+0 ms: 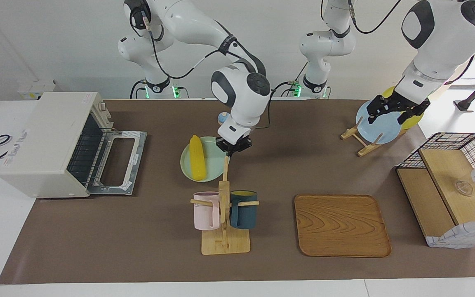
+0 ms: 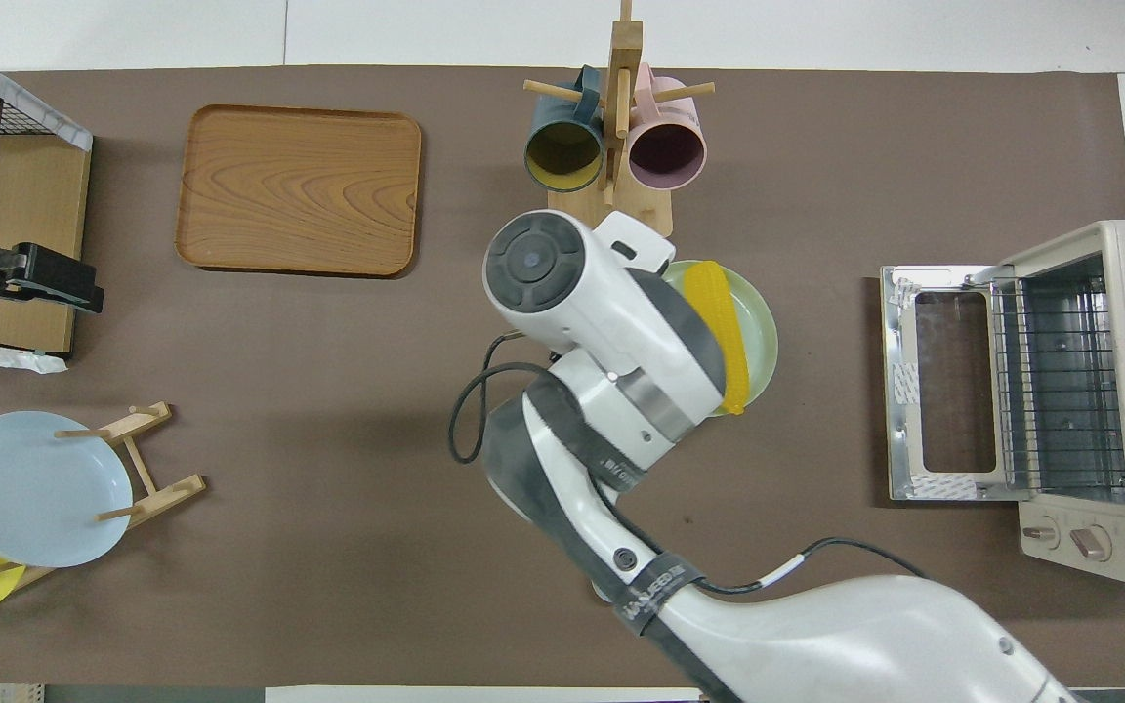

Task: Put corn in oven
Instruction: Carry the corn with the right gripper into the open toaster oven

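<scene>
At the right arm's end of the table stands the oven (image 1: 48,140), its door (image 1: 118,161) folded down flat on the brown mat and its wire rack (image 2: 1061,371) bare in the overhead view. Well apart from the door, toward the middle of the table, lies the green plate (image 1: 212,167) with the corn (image 1: 196,157) on it. The cob lies on the half of the plate toward the oven, one end pointing at the robots. The right gripper (image 1: 232,148) is at the plate's rim on the side away from the oven, its fingers clamped together on that rim and clear of the corn. Whether the plate is off the mat I cannot tell. Just beside the plate and farther from the robots is the wooden mug stand (image 1: 224,243), with a pink mug (image 1: 206,210) and a dark blue mug (image 1: 243,209) hanging on its pegs. Next toward the left arm's end lies a wooden tray (image 1: 342,225). Nearer to the robots than the tray, a plate rack (image 1: 359,140) holds a pale blue plate (image 1: 379,128) and a yellow plate (image 1: 415,119) on edge. The left gripper (image 1: 393,110) hangs in the air, fingers spread apart and holding nothing, while its arm waits. At the left arm's end sits a wire-and-wood basket (image 1: 456,142).
</scene>
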Tool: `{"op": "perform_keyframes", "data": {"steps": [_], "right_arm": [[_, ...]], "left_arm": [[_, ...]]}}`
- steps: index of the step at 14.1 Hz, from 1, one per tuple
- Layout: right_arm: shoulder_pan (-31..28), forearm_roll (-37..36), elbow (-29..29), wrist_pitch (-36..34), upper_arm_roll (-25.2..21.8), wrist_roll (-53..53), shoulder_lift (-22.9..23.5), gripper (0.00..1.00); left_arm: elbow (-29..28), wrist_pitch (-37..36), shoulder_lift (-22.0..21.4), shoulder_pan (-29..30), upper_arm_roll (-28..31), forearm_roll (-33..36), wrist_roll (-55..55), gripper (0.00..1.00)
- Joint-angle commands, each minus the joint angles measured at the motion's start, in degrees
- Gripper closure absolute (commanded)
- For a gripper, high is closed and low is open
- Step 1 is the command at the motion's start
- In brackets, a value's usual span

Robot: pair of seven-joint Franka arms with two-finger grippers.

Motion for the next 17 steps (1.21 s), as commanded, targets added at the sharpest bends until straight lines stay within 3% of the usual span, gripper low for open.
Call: {"op": "perform_keyframes", "data": {"steps": [1, 5, 9, 17], "right_arm": [[-7.59, -0.82, -9.54, 0.36, 0.59, -8.89, -8.02, 1.00], [-16.56, -1.35, -17.12, 0.27, 0.41, -17.52, -12.88, 1.00], [-19.48, -8.80, -18.27, -4.28, 0.41, -19.03, -13.67, 1.00], [-29.76, -8.91, -20.29, -3.60, 0.58, -29.83, -14.73, 1.00]], "left_arm": [[0.13, -2.78, -1.32, -0.94, 0.32, 1.17, 0.06, 0.00], [-1.80, -3.41, -3.96, -4.46, 2.60, 1.17, 0.06, 0.00], [-1.80, 0.01, -3.35, -3.84, 2.43, 0.99, 0.06, 0.00], [-2.24, 0.55, -3.17, -3.84, 2.51, 0.46, 0.06, 0.00]]}}
